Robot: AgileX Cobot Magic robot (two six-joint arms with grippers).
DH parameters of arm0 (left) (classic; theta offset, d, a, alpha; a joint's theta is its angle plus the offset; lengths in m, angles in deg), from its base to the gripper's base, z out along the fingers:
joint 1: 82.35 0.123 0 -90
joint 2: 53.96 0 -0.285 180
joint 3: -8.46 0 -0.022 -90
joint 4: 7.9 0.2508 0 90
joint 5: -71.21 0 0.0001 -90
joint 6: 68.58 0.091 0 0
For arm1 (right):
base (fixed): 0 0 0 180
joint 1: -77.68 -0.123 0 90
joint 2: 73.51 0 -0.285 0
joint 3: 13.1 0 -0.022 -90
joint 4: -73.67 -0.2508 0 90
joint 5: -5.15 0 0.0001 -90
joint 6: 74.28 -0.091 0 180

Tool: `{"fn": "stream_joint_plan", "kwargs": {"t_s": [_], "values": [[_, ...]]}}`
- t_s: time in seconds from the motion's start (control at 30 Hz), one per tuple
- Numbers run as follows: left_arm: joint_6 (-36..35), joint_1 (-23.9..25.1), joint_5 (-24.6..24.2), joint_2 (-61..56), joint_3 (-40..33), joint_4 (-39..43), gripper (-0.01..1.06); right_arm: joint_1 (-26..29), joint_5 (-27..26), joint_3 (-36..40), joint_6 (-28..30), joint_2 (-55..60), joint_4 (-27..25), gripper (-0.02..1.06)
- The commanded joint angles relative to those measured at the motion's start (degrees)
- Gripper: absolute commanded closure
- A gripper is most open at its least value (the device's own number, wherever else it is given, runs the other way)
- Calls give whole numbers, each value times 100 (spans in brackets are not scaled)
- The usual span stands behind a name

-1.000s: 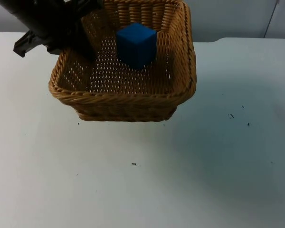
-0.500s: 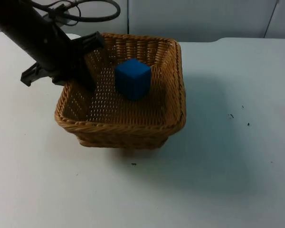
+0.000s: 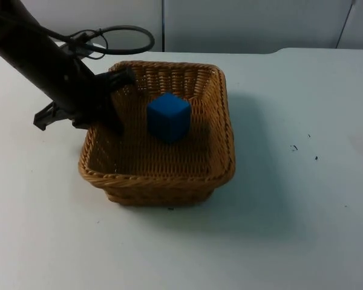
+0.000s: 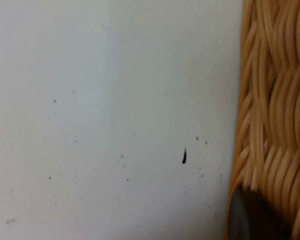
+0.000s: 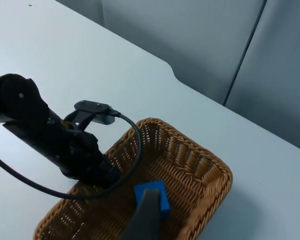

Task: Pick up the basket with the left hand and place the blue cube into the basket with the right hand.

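Observation:
A woven wicker basket [image 3: 227, 124] stands on the white table, left of the middle. The blue cube [image 3: 168, 116] lies inside it, toward the far side. My left gripper [image 3: 95, 116] is shut on the basket's left wall, one finger inside and one outside. The left wrist view has that wall's weave [image 4: 275, 100] right beside the dark fingertip [image 4: 255, 215]. My right gripper [image 5: 146, 222] hangs high over the table, looking down on the basket [image 5: 212, 172], the cube [image 5: 164, 199] and the left arm [image 5: 65, 145].
The grey partition wall [image 3: 254, 24] closes off the table behind the basket. A few small dark specks [image 3: 294, 147] mark the white top to the right. Open table lies in front of and to the right of the basket.
The left arm has brought the basket down and toward the table's front, with the cube still inside. The basket's underside now meets its shadow on the table.

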Motion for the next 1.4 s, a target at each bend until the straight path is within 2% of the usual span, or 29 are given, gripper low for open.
{"fn": "stream_joint_plan", "kwargs": {"t_s": [0.0, 0.47, 0.53, 0.57, 0.7, 0.73, 0.77, 0.87, 1.0, 1.13, 1.37], "values": [[-27, -35, 29, 46, 4, -158, 105, 6, -11, 11, 40, -54, -78, 23], [-27, -35, -200, 241, 4, -117, 103, 6, -11, 11, 64, -54, -177, 23], [-27, -35, -277, 241, 4, -74, 96, 6, -11, 11, 64, -54, -177, 23], [-27, -35, -277, 241, 4, -74, 96, 6, -11, 11, 64, -54, -177, 23], [-27, -35, -434, 241, 4, -51, 74, 6, -11, 11, 64, -54, -177, 23], [-27, -35, -434, 241, 4, -51, 74, 6, -11, 11, 64, -54, -177, 23], [-27, -35, -490, 230, 4, -21, 62, 6, -1, 11, 64, -54, -178, 23], [-27, -35, -533, 139, 4, 251, 41, 6, -1, 11, 64, -54, -178, 23], [-27, -11, -533, -60, 4, 675, 33, 6, 0, 11, 74, -54, -178, 23], [-27, 40, -523, -249, 4, 938, 33, 6, 0, 11, 74, -54, -178, 23], [-314, 514, -673, -1295, 4, 1156, 33, 6, 0, 11, 111, -54, -178, 23]]}}
